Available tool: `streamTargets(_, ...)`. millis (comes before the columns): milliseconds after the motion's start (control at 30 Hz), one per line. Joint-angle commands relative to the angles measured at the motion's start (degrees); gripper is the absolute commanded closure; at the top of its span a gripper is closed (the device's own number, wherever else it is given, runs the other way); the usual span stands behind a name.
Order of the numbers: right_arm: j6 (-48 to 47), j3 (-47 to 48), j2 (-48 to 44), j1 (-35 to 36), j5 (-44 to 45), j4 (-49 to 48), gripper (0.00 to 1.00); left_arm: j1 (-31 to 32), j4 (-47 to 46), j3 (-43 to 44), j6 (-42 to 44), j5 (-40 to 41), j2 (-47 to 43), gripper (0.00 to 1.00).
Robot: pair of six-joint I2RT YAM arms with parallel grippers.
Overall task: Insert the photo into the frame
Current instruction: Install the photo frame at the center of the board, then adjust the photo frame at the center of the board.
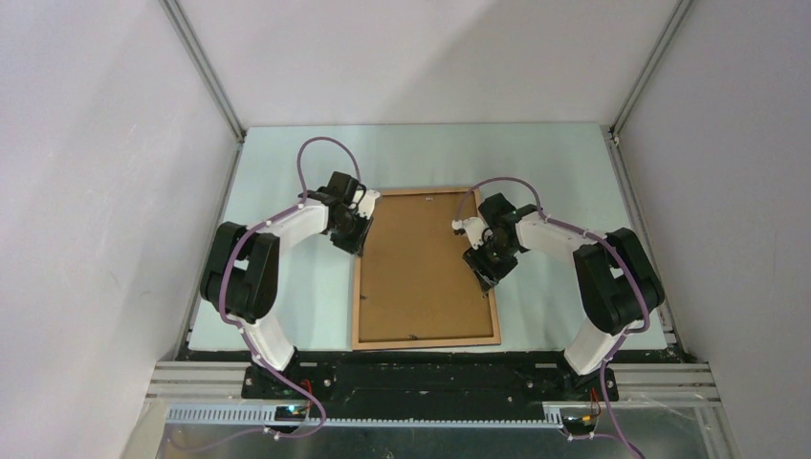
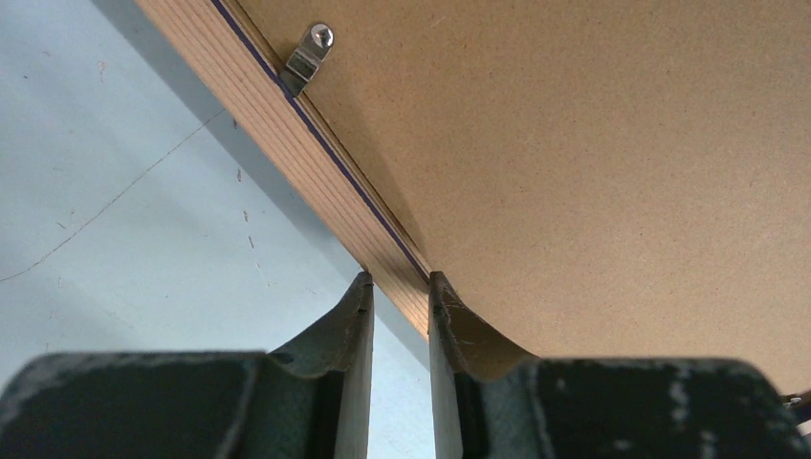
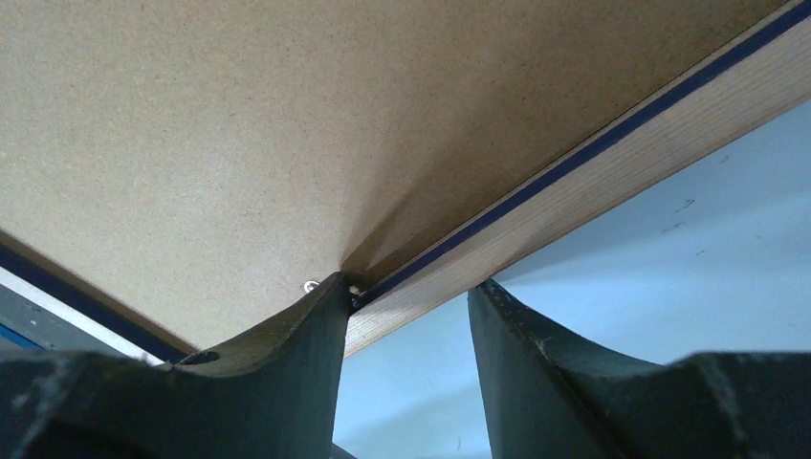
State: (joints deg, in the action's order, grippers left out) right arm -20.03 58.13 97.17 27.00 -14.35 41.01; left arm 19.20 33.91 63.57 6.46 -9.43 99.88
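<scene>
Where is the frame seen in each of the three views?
Top external: the frame lies flat in the middle of the picture, back side up.
Left wrist: the frame shows as one rail, running diagonally from top left to lower centre.
Right wrist: the frame shows as two rails, one running from the right edge down to lower centre, the other across the lower left corner.
Shared landmark: the brown backing board.

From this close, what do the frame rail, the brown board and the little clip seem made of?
The frame rail: light wood, matte, with fine parallel grain lines; dark blue strip on its inner edge. The backing board: probably pressed fibreboard, matte brown, finely speckled, no grain. The clip: bright silvery metal, perhaps steel, by its glint.
</scene>
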Motion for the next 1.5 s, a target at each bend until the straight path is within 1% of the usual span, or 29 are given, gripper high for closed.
streamTargets(0,-2.94,-2.91,0.98,1.02,1.69,3.59,0.47,-0.26,-0.97,0.86,2.55,1.74,1.4,0.99)
streamTargets(533,-8.3,-3.21,1.92,1.03,1.29,4.53,0.47,-0.39,-1.03,0.81,2.55,1.87,1.38,0.99)
streamTargets(833,-8.96,-3.17,1.71,0.99,1.69,4.18,0.45,-0.57,-1.02,0.72,2.57,1.62,1.29,0.99)
streamTargets(967,-6.51,-2.91,1.44,0.4,3.71,1.55,0.43,-0.65,-0.99,0.68,2.59,1.54,1.17,0.99)
streamTargets(1033,-3.53,-2.14,1.44,-1.04,3.47,0.67,0.43,-0.66,-1.02,0.74,2.55,1.48,1.26,0.99)
streamTargets(1267,1.33,2.36,0.96,-7.18,-2.66,1.31,0.39,-0.65,-1.01,0.93,2.49,1.35,1.5,0.99)
streamTargets(1467,4.62,7.25,3.02,-9.18,-6.7,1.92,0.38,-0.65,-1.0,1.08,2.48,1.26,1.59,0.99)
